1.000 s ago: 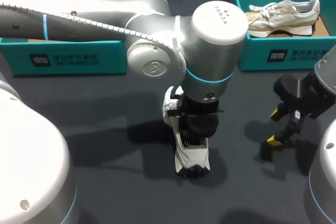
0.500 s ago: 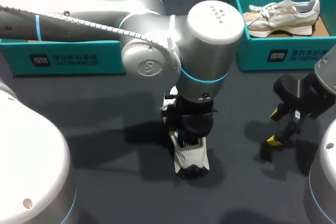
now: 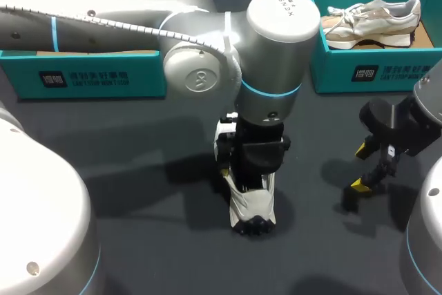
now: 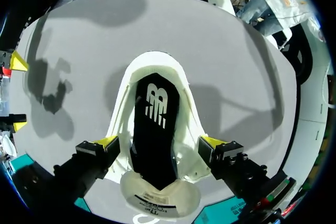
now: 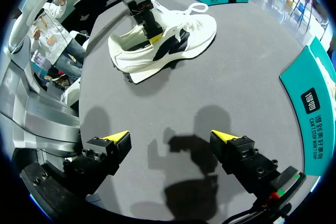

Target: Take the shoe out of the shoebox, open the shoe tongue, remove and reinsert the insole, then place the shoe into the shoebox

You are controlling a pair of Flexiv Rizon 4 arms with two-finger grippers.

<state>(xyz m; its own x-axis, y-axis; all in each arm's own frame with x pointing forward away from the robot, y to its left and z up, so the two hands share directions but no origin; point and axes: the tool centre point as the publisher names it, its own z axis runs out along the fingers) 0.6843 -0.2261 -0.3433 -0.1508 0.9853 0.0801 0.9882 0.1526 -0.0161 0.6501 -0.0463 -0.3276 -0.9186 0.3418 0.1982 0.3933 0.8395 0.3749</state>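
Left claw (image 4: pixel 159 142) grips white shoe (image 4: pixel 157 62) at its collar.

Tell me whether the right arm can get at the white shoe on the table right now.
Probably yes: the open right gripper has only bare table between it and the shoe. The left gripper sits over the shoe's opening, so that part is taken.

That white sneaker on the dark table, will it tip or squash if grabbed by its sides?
The white sneaker sits upright on its wide flat sole, so it probably won't tip when nudged. Its open collar looks soft and padded and would likely cave in under a side squeeze.
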